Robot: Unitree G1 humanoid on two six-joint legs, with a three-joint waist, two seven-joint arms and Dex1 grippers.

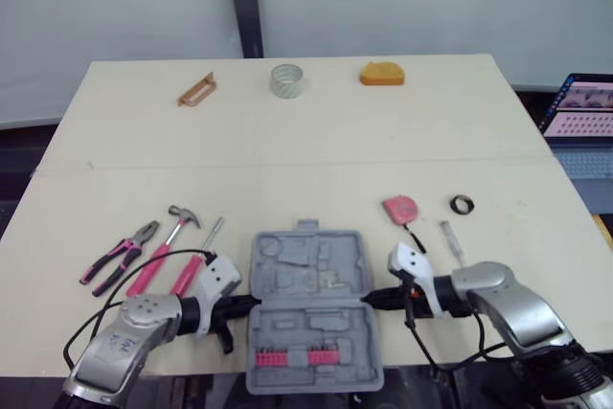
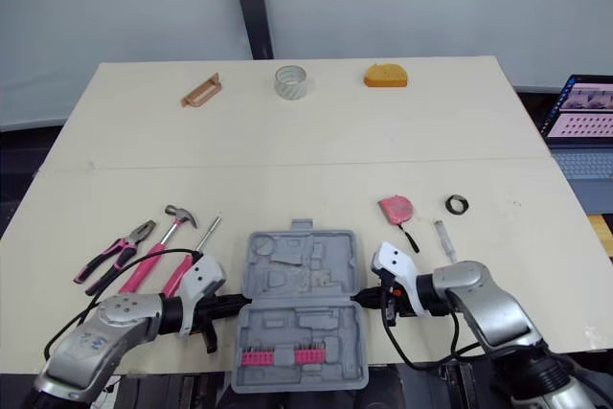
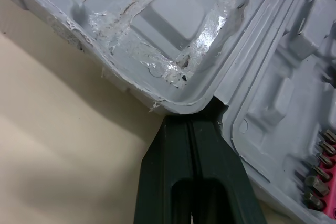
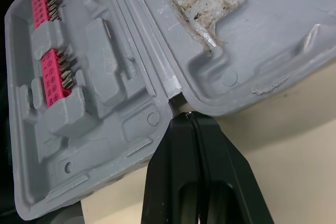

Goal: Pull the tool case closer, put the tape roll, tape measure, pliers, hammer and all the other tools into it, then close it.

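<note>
Left claw [image 3: 193, 120], fingers together, touches the open tool case [image 3: 173, 24] edge

The open grey moulded-plastic tool case [image 1: 330, 328] is matt, its lid tray smeared with glossy, rough dried residue. The pale wooden tabletop [image 1: 287, 141] looks smooth and matt. The pink-handled hammer [image 1: 165, 244] has a dull grey metal head. A pink plastic strip [image 4: 50, 72] holds bare metal bits.
</note>
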